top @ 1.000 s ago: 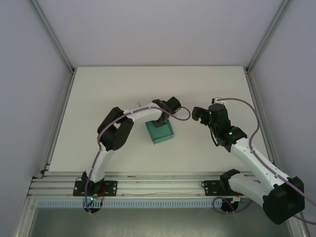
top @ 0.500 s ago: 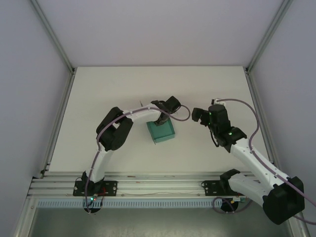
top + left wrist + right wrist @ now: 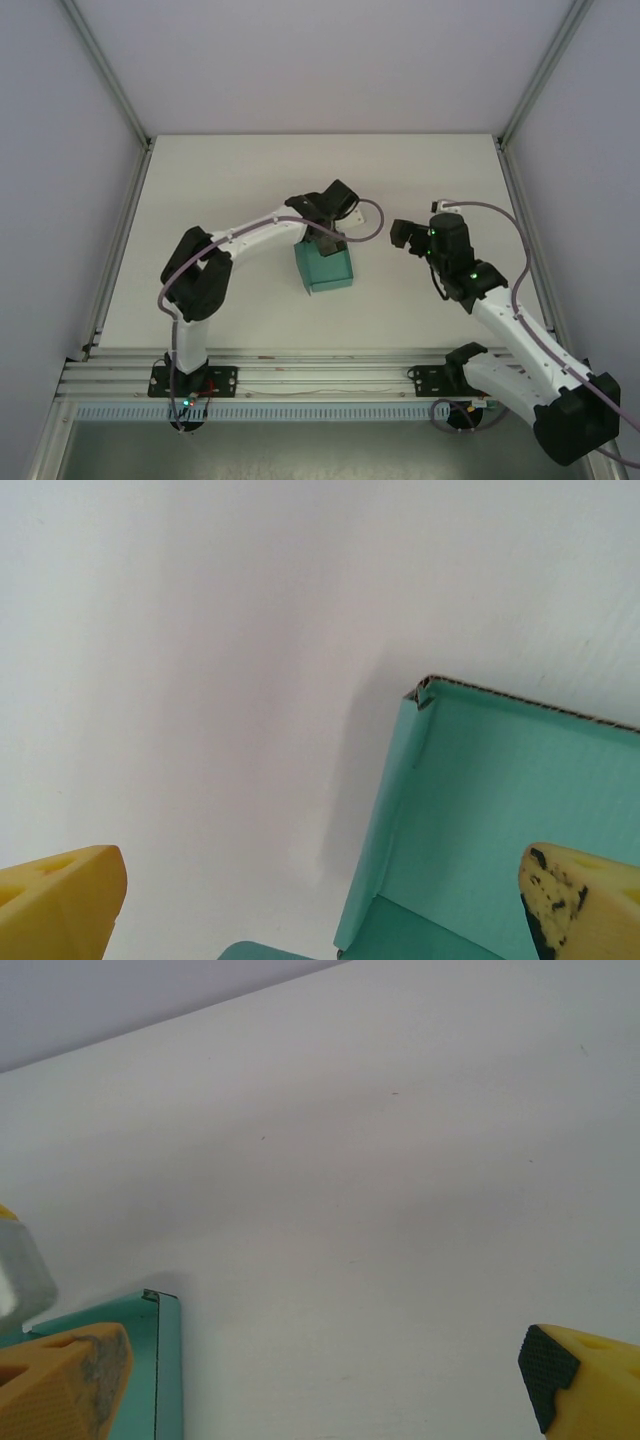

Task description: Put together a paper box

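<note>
Left elbow swung outward, left claw (image 3: pixel 320 892) agape over the open-topped paper box (image 3: pixel 326 270) lying lengthwise; right claw (image 3: pixel 322 1375) agape.

No text, label, brand, number or sign can be read on anything in these views.

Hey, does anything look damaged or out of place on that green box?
Slightly. The teal-green card paper box has a small crumpled nick at one top corner of its wall, seen from the left wrist camera. Nothing else stands out.
</note>
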